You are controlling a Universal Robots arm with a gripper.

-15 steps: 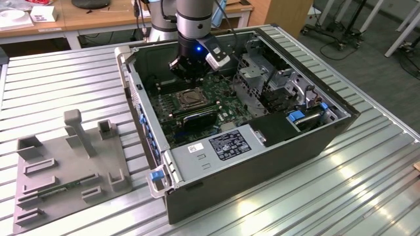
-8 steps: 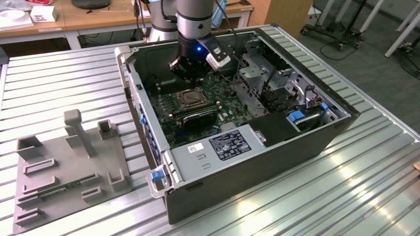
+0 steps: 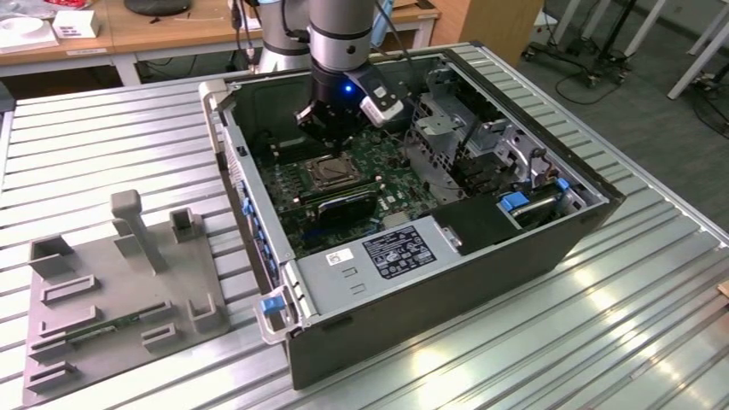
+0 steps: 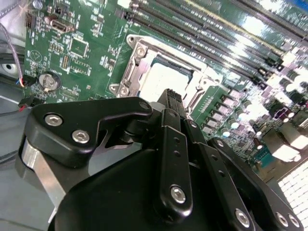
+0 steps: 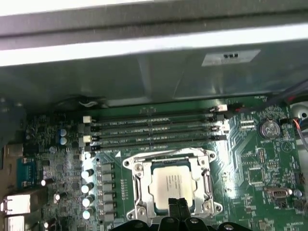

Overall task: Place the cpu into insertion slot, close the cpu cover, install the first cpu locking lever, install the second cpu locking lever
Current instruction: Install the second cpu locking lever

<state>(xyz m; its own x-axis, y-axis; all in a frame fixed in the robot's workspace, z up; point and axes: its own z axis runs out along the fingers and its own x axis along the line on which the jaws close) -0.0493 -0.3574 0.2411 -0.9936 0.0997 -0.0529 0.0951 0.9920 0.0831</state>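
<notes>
Sitting in the insertion slot (image 5: 174, 185), the cpu (image 5: 174, 184) lies under the closed, empty gripper (image 5: 178, 204).

cpu (image 5: 174, 186) in insertion slot (image 5: 136, 190) | cpu cover (image 5: 208, 180) over it | memory slots (image 5: 154, 131) beside | claw (image 5: 178, 206) above

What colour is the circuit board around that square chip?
Green, dotted with small silver parts. The circuit board around the chip shows best in the first wrist view.

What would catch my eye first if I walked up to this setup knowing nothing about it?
Probably the open computer case lying on a ribbed metal table, with the robot arm reaching down into it. Its gripper hangs just above the cpu, which sits framed by the cpu cover on the green board.
</notes>
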